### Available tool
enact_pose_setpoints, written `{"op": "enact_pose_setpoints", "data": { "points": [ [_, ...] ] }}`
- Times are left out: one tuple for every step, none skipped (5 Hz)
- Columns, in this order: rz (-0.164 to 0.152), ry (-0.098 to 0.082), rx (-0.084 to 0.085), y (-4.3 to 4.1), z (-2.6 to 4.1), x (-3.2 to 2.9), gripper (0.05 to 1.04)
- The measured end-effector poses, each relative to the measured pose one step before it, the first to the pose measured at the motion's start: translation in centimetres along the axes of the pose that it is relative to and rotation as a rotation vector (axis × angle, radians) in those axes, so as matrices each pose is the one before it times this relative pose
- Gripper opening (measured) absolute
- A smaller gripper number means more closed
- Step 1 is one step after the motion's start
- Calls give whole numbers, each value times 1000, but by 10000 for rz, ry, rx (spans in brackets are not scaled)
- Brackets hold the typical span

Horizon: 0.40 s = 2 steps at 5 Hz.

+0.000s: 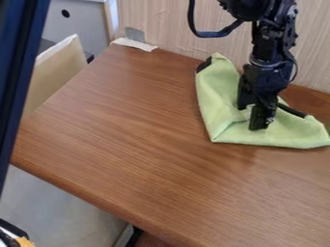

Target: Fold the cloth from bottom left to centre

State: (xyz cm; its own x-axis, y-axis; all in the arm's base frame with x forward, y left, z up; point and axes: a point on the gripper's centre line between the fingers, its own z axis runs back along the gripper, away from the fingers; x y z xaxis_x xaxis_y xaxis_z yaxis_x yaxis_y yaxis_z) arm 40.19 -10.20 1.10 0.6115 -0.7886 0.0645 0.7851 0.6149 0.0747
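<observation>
The black gripper (252, 115) hangs down over the middle of the green cloth (222, 91), at the right of the view. Its two fingers stand apart, with a bit of green cloth showing between them, and their tips are at or just above the fabric. The cloth lies on the brown table near the wall. A crease runs from its lower left corner up toward the gripper, and dark patches show at its upper left corner and along its right part. The arm and gripper hide part of the cloth's middle and upper edge.
The wooden table (129, 125) extends to the left and front of the cloth. Behind it rises a light wood-grain wall (168, 24). White tape (134, 44) lies at the back left corner, and a dark blue post (22, 62) crosses the left edge.
</observation>
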Motion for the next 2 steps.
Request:
{"op": "enact_pose_setpoints", "data": {
  "points": [
    [-3,94,102,39,215,-215,999],
    [71,-206,159,135,1402,-8,999]
  ]
}}
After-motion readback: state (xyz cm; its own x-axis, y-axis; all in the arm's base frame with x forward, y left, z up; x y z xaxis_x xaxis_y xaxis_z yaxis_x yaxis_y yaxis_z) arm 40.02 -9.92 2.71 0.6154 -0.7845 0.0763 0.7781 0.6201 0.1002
